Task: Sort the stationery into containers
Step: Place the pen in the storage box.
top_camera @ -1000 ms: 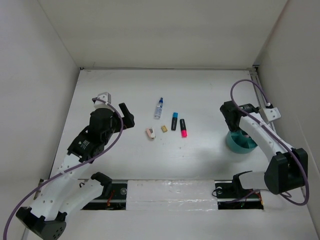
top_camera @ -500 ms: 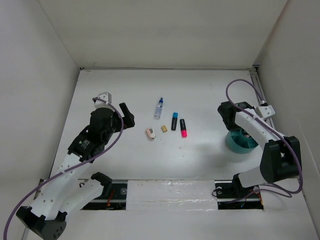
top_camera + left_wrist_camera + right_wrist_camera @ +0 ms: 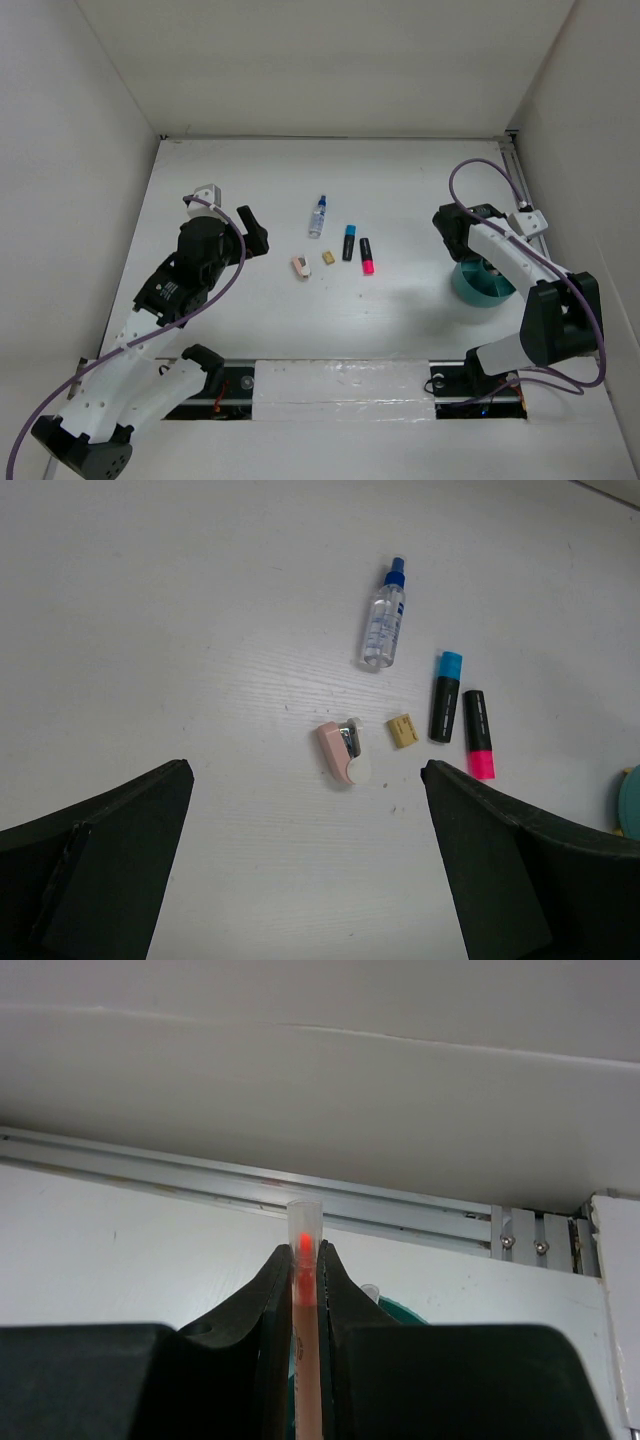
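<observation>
The right gripper (image 3: 304, 1258) pinches a thin orange-pink pencil (image 3: 305, 1350) between nearly closed fingers, its pale end poking out, close by the round teal cup (image 3: 478, 293) at the table's right. The left gripper (image 3: 305, 770) gapes wide over a clear bottle with blue cap (image 3: 383, 623) (label too small to read), a blue-black highlighter (image 3: 444, 695), a pink-black highlighter (image 3: 478, 733), a tan eraser (image 3: 402, 731) and a pinkish stapler (image 3: 343, 752).

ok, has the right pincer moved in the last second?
Yes. The right pincer slid slightly left in the top view, against the round teal cup.
</observation>
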Robot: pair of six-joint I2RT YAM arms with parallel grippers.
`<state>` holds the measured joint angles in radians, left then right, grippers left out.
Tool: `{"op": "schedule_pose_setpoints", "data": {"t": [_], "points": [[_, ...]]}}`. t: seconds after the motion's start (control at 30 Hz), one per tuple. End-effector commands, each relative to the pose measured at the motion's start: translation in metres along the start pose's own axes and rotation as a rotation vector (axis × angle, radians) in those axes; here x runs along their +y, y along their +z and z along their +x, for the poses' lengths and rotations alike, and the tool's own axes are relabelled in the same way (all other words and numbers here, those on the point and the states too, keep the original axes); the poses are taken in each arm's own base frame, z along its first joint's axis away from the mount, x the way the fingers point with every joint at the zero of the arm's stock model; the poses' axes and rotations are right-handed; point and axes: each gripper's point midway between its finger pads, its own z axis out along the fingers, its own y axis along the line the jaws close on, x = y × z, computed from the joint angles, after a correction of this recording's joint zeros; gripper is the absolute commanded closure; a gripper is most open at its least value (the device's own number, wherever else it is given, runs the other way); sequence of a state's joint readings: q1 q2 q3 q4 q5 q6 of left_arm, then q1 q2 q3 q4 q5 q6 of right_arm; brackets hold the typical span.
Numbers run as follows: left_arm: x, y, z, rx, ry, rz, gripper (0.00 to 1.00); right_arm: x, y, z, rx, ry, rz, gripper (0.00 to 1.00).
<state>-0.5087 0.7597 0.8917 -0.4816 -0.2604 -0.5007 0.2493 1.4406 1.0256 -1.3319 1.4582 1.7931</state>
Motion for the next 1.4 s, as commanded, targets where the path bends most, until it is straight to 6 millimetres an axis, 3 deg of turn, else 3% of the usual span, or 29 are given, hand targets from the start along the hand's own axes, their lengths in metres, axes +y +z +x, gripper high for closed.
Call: {"op": "schedule_pose_setpoints", "data": {"t": [0.0,0.33,0.4,0.53,0.8,1.0,1.1,1.37], "points": [[-0.006,-0.003,-0.01,-0.04,-0.002,0.033,0.0,0.001,-0.005,-0.01,-0.013,0.002,-0.023,0.89],[-0.006,-0.005,-0.012,-0.047,-0.005,0.037,0.0,0.006,-0.009,-0.009,-0.022,-0.039,-0.042,0.89],[-0.006,-0.005,-0.012,-0.047,-0.005,0.037,0.0,0.008,-0.009,-0.009,-0.022,-0.048,-0.042,0.88],[-0.005,-0.005,-0.012,-0.052,-0.005,0.029,0.0,0.01,-0.011,-0.007,-0.022,-0.068,-0.05,0.75],[-0.005,-0.005,-0.012,-0.052,-0.005,0.029,0.0,0.013,-0.017,-0.008,-0.02,-0.061,-0.079,0.75],[-0.005,-0.005,-0.012,-0.052,-0.005,0.029,0.0,0.021,-0.027,-0.014,-0.037,-0.046,-0.125,0.58],[-0.003,-0.005,-0.013,-0.057,-0.006,0.02,0.0,0.03,-0.04,-0.021,-0.043,-0.042,-0.181,0.45],[0.001,-0.005,-0.013,-0.06,-0.013,-0.001,0.0,0.054,-0.077,-0.049,-0.028,-0.01,-0.307,0.26]]}}
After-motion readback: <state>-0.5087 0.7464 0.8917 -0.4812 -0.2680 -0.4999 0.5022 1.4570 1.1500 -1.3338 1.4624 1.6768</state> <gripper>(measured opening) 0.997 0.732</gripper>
